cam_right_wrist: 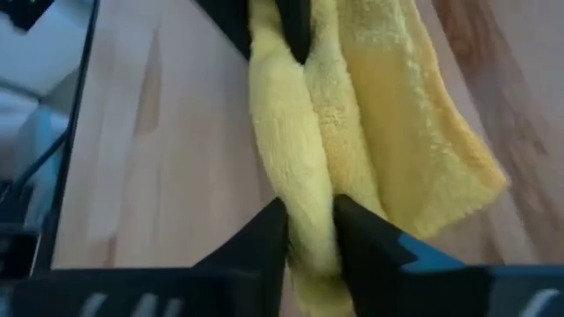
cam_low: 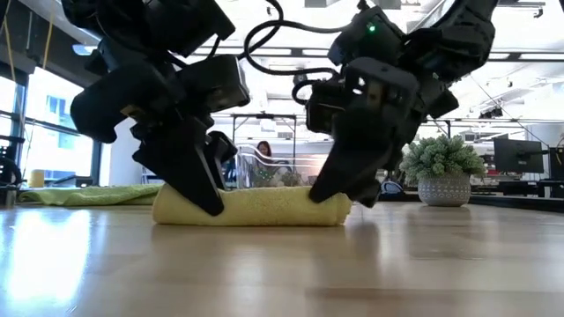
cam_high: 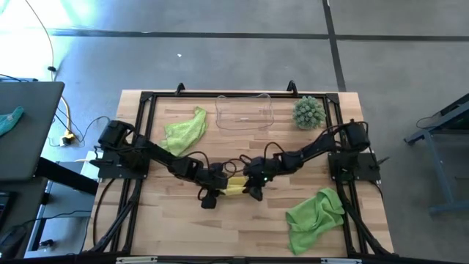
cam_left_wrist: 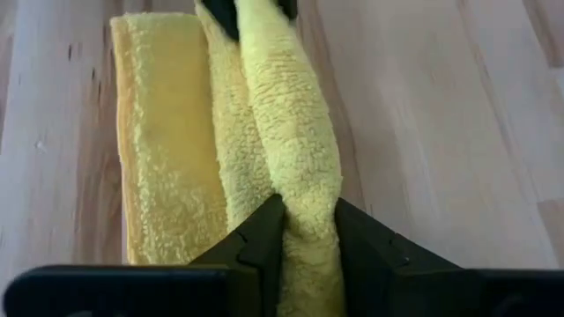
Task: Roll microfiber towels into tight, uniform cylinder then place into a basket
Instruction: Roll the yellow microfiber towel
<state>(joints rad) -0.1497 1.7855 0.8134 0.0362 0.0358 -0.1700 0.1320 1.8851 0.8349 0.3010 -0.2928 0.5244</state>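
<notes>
The yellow towel (cam_high: 234,188) lies partly rolled on the table's middle, between my two grippers. It also shows in the low view (cam_low: 256,207). Its rolled part (cam_left_wrist: 291,114) runs from one gripper to the other, and a flat part (cam_left_wrist: 163,132) lies beside the roll on the wood. My left gripper (cam_high: 211,192) is shut on the roll's left end. My right gripper (cam_high: 254,189) is shut on its right end. One lime green towel (cam_high: 185,130) lies crumpled at the far left, another (cam_high: 315,213) at the near right. The clear basket (cam_high: 244,111) stands at the far middle. My left gripper (cam_left_wrist: 308,207) pinches the roll's left end (cam_left_wrist: 310,180) between its two fingers. The fingers slant down from the table's left and point along the roll. The roll lies on the table. My right gripper (cam_right_wrist: 308,207) pinches the roll's right end (cam_right_wrist: 308,180) between its two fingers. The fingers slant down from the table's right and point along the roll. The flat part (cam_right_wrist: 423,132) lies slack beside the roll.
A spiky green plant in a pot (cam_high: 308,112) stands at the far right, next to the basket. A black frame (cam_high: 146,99) runs along the table's edges. Bare wood lies at the table's near left (cam_high: 161,220).
</notes>
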